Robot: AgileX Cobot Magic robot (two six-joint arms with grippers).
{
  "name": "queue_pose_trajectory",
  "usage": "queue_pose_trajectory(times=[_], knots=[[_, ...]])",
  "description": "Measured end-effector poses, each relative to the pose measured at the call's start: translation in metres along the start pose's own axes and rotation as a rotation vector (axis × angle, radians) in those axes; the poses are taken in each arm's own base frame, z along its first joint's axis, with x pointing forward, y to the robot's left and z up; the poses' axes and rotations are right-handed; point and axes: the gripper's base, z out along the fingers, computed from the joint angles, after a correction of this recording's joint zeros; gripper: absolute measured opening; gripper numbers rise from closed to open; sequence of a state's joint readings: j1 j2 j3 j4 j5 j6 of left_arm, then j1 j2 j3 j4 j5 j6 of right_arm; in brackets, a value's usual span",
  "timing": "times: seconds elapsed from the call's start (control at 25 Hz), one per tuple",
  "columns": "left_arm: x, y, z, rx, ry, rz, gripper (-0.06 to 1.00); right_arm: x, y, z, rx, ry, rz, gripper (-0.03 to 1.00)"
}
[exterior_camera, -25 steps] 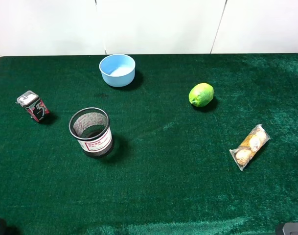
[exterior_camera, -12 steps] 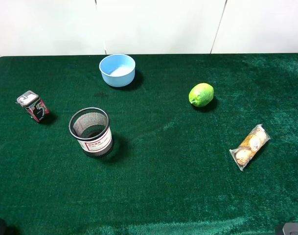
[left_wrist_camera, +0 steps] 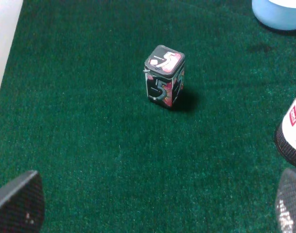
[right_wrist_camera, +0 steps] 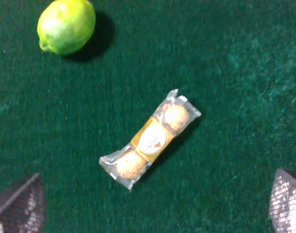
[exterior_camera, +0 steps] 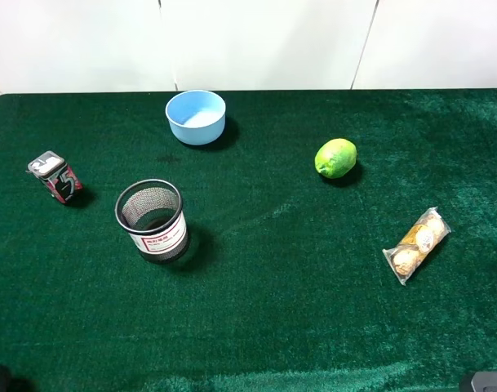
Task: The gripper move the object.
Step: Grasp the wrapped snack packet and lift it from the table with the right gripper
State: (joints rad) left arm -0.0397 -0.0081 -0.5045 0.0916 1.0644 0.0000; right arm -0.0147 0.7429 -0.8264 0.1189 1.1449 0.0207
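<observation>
The clear packet of three gold-wrapped chocolates point(exterior_camera: 416, 244) lies flat on the green cloth at the right, slanted; in the right wrist view point(right_wrist_camera: 150, 138) it lies near the lime. My right gripper point(right_wrist_camera: 152, 208) hangs above the cloth short of the packet, its two fingertips point(right_wrist_camera: 19, 204) spread wide, open and empty. My left gripper point(left_wrist_camera: 152, 213) is also open and empty, its fingertips point(left_wrist_camera: 16, 201) far apart, some way from the small red-black can point(left_wrist_camera: 165, 76). In the high view only slivers of both arms show at the bottom corners.
A green lime point(exterior_camera: 335, 158) lies behind the packet, also in the right wrist view point(right_wrist_camera: 66, 25). A black mesh cup point(exterior_camera: 152, 220) stands left of centre, a light blue bowl point(exterior_camera: 196, 116) at the back, and the red-black can point(exterior_camera: 55, 177) at the far left.
</observation>
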Motion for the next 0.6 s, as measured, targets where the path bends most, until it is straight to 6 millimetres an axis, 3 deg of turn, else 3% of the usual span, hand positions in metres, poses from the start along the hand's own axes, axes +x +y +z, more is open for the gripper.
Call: queue_pose_trajectory(times=[0.28, 0.6], knots=[[0.0, 0.0, 0.0, 0.0, 0.0, 0.0, 0.96, -0.024, 0.001, 0.023, 0.0, 0.149, 0.084, 0.69], [0.0, 0.0, 0.0, 0.0, 0.0, 0.005, 0.96, -0.037, -0.002, 0.059, 0.025, 0.269, 0.258, 0.69]])
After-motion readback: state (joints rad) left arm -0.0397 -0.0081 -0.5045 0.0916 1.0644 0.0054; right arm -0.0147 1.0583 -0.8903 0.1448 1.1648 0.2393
